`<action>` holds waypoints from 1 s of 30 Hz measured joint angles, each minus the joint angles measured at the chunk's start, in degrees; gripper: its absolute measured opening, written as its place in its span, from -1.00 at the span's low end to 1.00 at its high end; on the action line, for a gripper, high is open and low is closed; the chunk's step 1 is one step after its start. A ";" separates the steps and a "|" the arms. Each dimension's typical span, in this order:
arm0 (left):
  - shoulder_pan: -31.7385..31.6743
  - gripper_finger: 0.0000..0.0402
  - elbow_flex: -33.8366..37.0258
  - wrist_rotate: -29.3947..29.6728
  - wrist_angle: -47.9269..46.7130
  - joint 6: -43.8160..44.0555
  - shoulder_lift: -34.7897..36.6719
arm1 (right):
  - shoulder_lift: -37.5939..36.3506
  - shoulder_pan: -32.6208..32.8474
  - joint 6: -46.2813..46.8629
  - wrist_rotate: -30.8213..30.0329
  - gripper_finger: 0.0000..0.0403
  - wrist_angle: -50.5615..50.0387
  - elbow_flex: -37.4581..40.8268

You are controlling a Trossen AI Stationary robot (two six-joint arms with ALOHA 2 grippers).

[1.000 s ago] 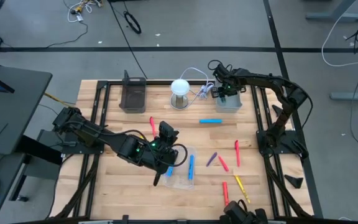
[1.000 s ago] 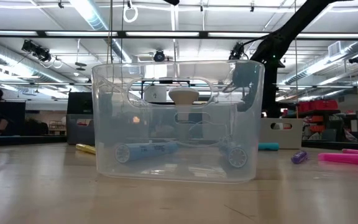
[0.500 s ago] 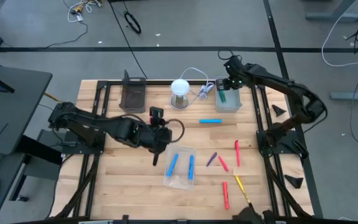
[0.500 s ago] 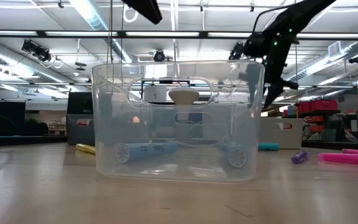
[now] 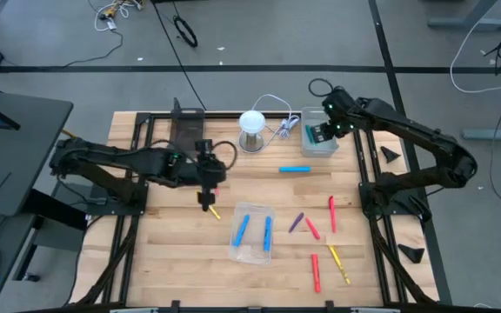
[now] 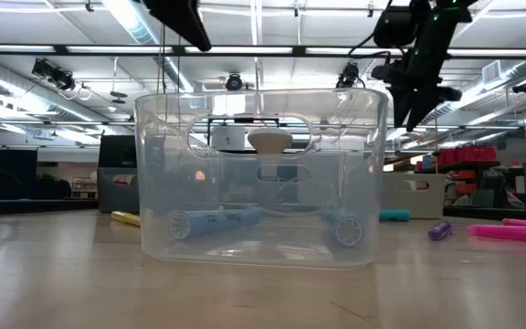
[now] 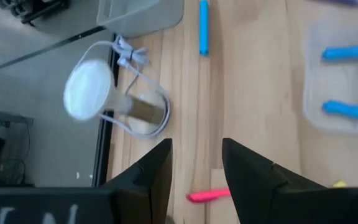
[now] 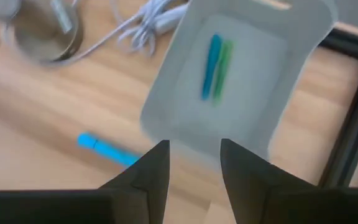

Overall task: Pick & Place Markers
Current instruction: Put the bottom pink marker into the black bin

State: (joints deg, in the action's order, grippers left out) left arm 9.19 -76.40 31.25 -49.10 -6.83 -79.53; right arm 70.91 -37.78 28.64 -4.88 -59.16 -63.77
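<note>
Overhead, left gripper (image 5: pixel 208 198) open, markers (image 5: pixel 318 228) scattered

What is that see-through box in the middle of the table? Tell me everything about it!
The clear plastic rectangular tray has rounded corners and tall see-through walls with a handle cutout near the rim. It sits flat on the wooden table. Two blue markers lie on its floor, side by side and apart. Neither gripper touches it.

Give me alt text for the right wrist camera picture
A grey tray holding a blue marker and a green marker side by side lies ahead of the right gripper, whose jaws stand open and empty. Another blue marker lies on the wooden table.
</note>
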 joint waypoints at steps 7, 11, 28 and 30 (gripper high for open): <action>-0.41 -0.27 10.36 -0.41 8.59 0.17 8.16 | -1.68 7.85 7.27 -0.26 -0.28 -5.07 0.00; -0.41 -0.27 15.00 -0.55 12.05 0.17 12.19 | -1.65 13.47 12.78 -0.40 -0.28 -7.06 0.00; -0.46 -0.27 30.71 -1.16 25.73 3.38 28.52 | -1.59 44.21 46.42 -1.65 -0.28 -13.19 0.00; -0.35 -0.27 30.93 -1.19 25.09 4.60 29.03 | -1.59 47.86 51.29 -2.04 -0.28 -13.30 0.00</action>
State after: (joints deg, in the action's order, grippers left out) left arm 8.84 -45.47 30.06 -24.02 -2.23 -50.50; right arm 69.32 10.08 79.93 -6.92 -72.47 -63.77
